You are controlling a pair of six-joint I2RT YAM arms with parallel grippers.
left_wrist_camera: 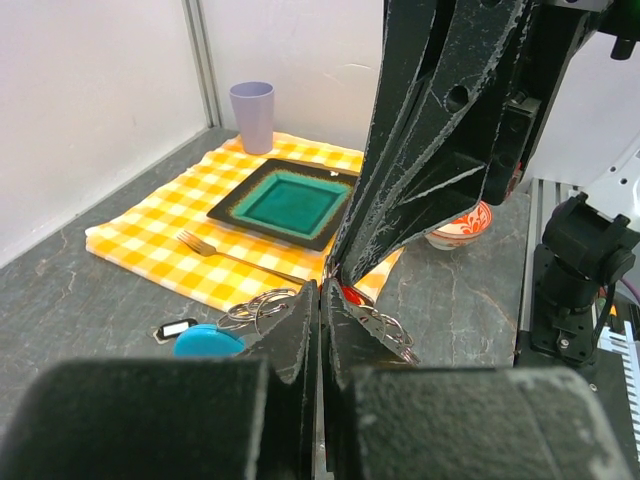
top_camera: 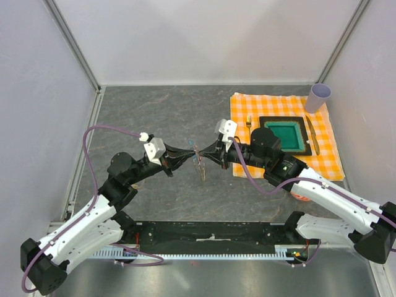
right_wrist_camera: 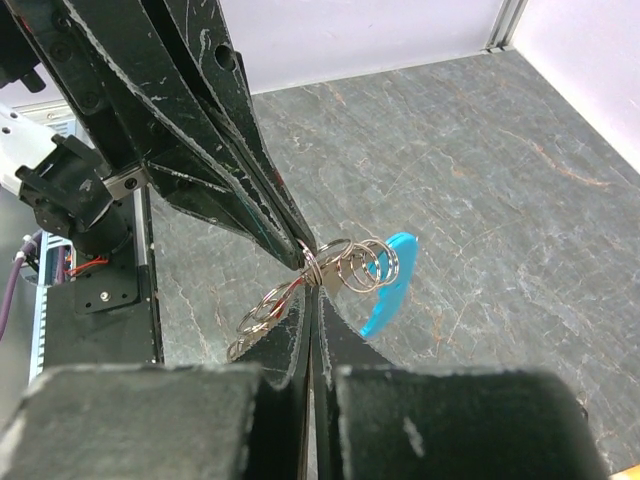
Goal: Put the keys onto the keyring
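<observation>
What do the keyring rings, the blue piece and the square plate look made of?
Keyring rings: probably steel with a polished finish, since they are thin silver loops with bright glints.
Blue piece: likely plastic, smooth and evenly coloured with a soft sheen.
Square plate: apparently glazed ceramic, with a glossy teal centre and a dark rim.

I count two grippers, left (top_camera: 189, 150) and right (top_camera: 208, 151); one checked cloth (top_camera: 328, 154); one green plate (top_camera: 281, 119); one cup (top_camera: 320, 96); one fork (left_wrist_camera: 228, 256); one patterned bowl (left_wrist_camera: 462, 225); one black-and-white fob (left_wrist_camera: 175, 329); one red-headed key (left_wrist_camera: 350, 294); and one keyring (right_wrist_camera: 385, 290), whose overlapping metal rings I cannot count.
</observation>
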